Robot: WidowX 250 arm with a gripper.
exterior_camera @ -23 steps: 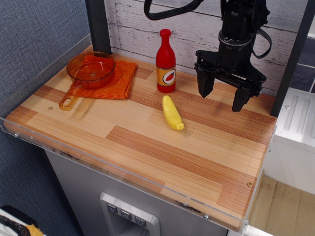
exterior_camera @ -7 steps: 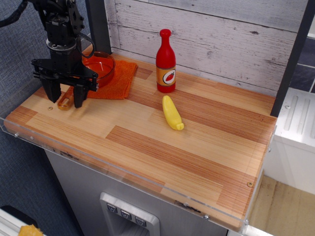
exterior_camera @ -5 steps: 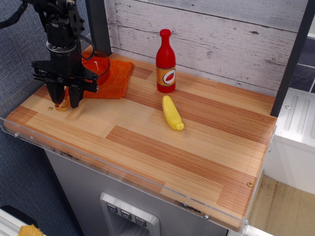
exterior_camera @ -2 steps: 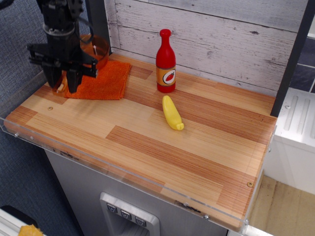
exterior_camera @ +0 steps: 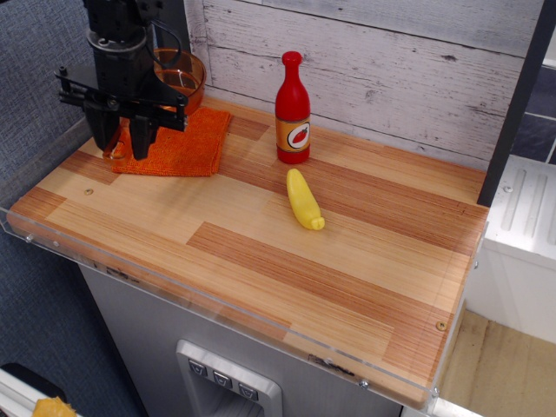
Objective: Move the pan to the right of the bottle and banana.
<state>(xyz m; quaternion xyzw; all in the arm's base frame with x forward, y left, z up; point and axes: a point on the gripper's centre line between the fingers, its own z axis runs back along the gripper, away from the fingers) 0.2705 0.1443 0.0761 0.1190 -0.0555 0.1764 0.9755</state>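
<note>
My gripper (exterior_camera: 122, 149) is at the far left, shut on the handle of the orange-amber pan (exterior_camera: 181, 76). It holds the pan lifted and tilted above the orange cloth (exterior_camera: 184, 141), the bowl up behind the gripper and partly hidden by it. The red bottle (exterior_camera: 293, 109) stands upright at the back middle, to the right of the pan. The yellow banana (exterior_camera: 304, 199) lies on the wood in front of the bottle.
The wooden table top (exterior_camera: 347, 261) stretches to the right of the bottle and banana. A plank wall runs along the back. A dark post (exterior_camera: 174, 43) stands behind the pan. A clear plastic lip (exterior_camera: 217, 304) edges the table front.
The gripper closed on the pan's handle, then lifted the pan off the cloth and moved up and slightly right.
</note>
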